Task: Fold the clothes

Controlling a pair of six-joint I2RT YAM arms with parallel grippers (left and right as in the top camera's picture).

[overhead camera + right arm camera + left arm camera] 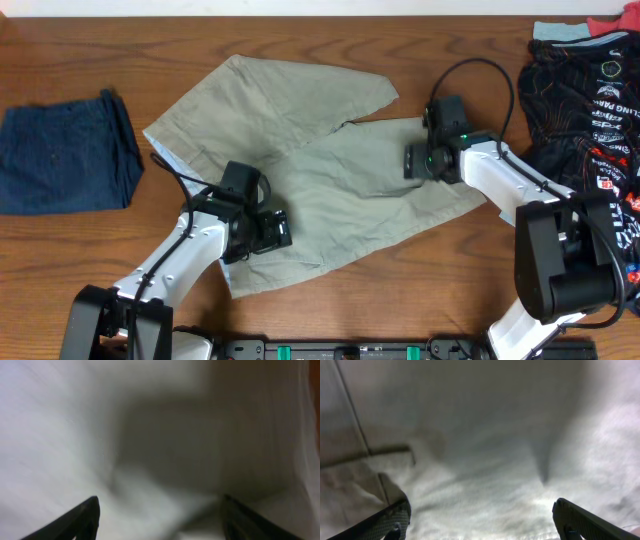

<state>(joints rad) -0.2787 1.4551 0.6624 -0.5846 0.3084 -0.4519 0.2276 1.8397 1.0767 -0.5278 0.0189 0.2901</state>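
Two arms reach over a brown wooden surface (80, 40), and the khaki shorts (330, 180) lie spread at its middle, one leg pointing to the far edge and the other to the right, with a pale strip showing along the left hem. In the overhead view the left pincer (264, 229) sits above the near left part of the shorts and the right pincer (424, 160) above the right leg; whether either touches the cloth cannot be told. In the left wrist view the left pincer (480, 525) stands wide, its two dark fingers (390, 519) at opposite lower corners with nothing between them but pale khaki cloth, crossed by a stitched seam and a soft crease. The right wrist view is blurred, yet the right pincer (160, 520) is also wide, fingers (80, 517) far apart over the same cloth. A navy garment (65, 158) lies folded at the left edge, well apart from the shorts. A black jersey (585, 110) with red and white print is heaped at the right edge; it bears a round white emblem and lines of white lettering, too small to read with certainty. A pale blue cloth (562, 29) peeks out beyond it.
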